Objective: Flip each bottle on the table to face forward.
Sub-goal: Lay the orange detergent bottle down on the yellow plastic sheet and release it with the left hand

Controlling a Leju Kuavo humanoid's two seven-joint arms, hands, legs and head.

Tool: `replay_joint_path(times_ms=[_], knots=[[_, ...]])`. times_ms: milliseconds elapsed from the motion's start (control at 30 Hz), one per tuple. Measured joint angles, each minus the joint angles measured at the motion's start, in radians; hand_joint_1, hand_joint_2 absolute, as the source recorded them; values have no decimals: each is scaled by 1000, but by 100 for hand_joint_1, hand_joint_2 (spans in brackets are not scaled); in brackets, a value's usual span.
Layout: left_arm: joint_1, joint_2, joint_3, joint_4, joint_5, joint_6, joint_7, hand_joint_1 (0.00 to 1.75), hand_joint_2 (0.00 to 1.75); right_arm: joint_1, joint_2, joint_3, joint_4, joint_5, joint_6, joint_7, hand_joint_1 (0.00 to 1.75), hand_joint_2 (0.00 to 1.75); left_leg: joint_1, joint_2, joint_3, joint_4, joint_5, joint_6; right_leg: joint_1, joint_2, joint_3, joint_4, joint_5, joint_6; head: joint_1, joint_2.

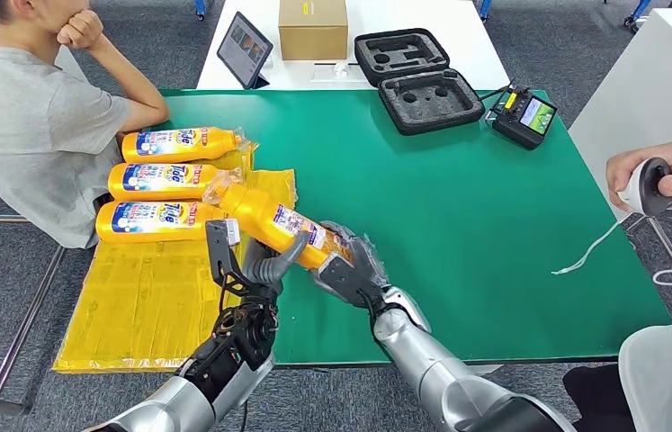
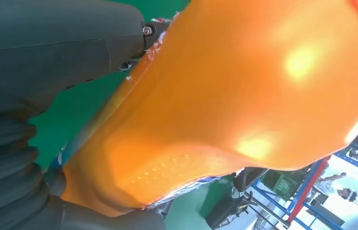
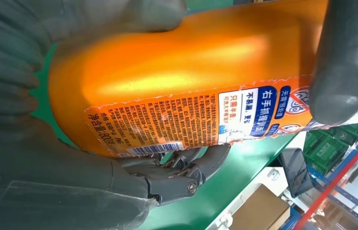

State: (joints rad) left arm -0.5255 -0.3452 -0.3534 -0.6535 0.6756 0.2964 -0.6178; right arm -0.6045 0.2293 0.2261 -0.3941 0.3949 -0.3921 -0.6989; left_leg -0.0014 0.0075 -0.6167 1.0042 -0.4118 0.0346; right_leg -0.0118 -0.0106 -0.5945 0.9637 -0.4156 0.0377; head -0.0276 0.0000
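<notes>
- Green table (image 1: 494, 225) in an office bay with grey carpet. A white table sits behind its far edge. One person sits at the left side, and another at the right edge holds a small white controller.
- A yellow mat (image 1: 143, 306) covers the table's near-left corner. Three orange bottles lie on their sides along the mat's far end, in a row, front labels up and caps pointing right: far bottle (image 1: 179, 144), middle bottle (image 1: 165, 180), near bottle (image 1: 159, 221). The front labels read like "Tide" in blue; I'm not sure of it at this size. These look done.
- The fourth bottle (image 1: 278, 227) is off the table, tilted, just past the mat's right edge, cap end up toward the row. It's your work item.
- Your right hand (image 1: 350, 265) wraps the base end. In the right wrist view the thumb and fingers (image 3: 186, 172) close around the body, so it is holding the bottle.
- Your left hand (image 1: 255, 265) holds the bottle mid-body from below. The left wrist view has the orange wall hard against the palm. I judge the two-handed hold is there so you can roll it about its long axis.
- Right wrist view shows the back label (image 3: 191, 120): dense Chinese small print, a barcode, a "净含量" net-content line and a blue box reading "右手抓握面". So the back still faces out.
- Far side of the table: open black foam case (image 1: 417, 81), handheld remote (image 1: 525, 117). On the white table: cardboard box (image 1: 312, 27), tablet (image 1: 244, 49).
</notes>
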Motion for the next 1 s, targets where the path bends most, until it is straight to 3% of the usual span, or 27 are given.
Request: replay_joint_path(times_ms=[367, 400, 500, 533, 800, 833, 867, 967, 1000], knots=[[-3, -3, 7, 0, 10, 20, -6, 0, 175, 9, 0, 31, -8, -20, -4, 0, 175, 175, 0, 0, 0, 0, 0, 0, 0, 0, 0, 0, 0, 0, 0, 0], [-4, -3, 8, 0, 10, 18, -6, 19, 175, 9, 0, 33, -8, -22, -5, 0, 175, 175, 0, 0, 0, 0, 0, 0, 0, 0, 0, 0, 0, 0, 0, 0], [-5, -3, 8, 0, 10, 11, -2, 149, 175, 10, 0, 42, -8, -31, -10, 0, 175, 175, 0, 0, 0, 0, 0, 0, 0, 0, 0, 0, 0, 0, 0, 0], [-5, -3, 8, 0, 10, 11, -1, 174, 175, 10, 0, 45, -8, -34, -11, 0, 175, 175, 0, 0, 0, 0, 0, 0, 0, 0, 0, 0, 0, 0, 0, 0], [-7, -5, 6, 4, 3, 15, -9, 175, 175, 10, 0, 66, -8, -36, -16, 2, 166, 175, 0, 0, 0, 0, 0, 0, 0, 0, 0, 0, 0, 0, 0, 0], [-8, -5, 6, 6, 0, 18, -13, 175, 175, 10, 0, 67, -8, -36, -19, 2, 157, 175, 0, 0, 0, 0, 0, 0, 0, 0, 0, 0, 0, 0, 0, 0], [-9, -5, 6, 8, -2, 22, -16, 175, 175, 10, 1, 71, -8, -35, -23, 2, 132, 175, 0, 0, 0, 0, 0, 0, 0, 0, 0, 0, 0, 0, 0, 0], [-15, -5, 4, 15, -4, 30, -19, 175, 175, 11, 3, 87, -7, -27, -53, 2, 22, 175, 0, 0, 0, 0, 0, 0, 0, 0, 0, 0, 0, 0, 0, 0], [-17, -5, 2, 17, -3, 32, -19, 175, 175, 13, 4, 95, -6, -22, -65, 2, 4, 175, 0, 0, 0, 0, 0, 0, 0, 0, 0, 0, 0, 0, 0, 0]])
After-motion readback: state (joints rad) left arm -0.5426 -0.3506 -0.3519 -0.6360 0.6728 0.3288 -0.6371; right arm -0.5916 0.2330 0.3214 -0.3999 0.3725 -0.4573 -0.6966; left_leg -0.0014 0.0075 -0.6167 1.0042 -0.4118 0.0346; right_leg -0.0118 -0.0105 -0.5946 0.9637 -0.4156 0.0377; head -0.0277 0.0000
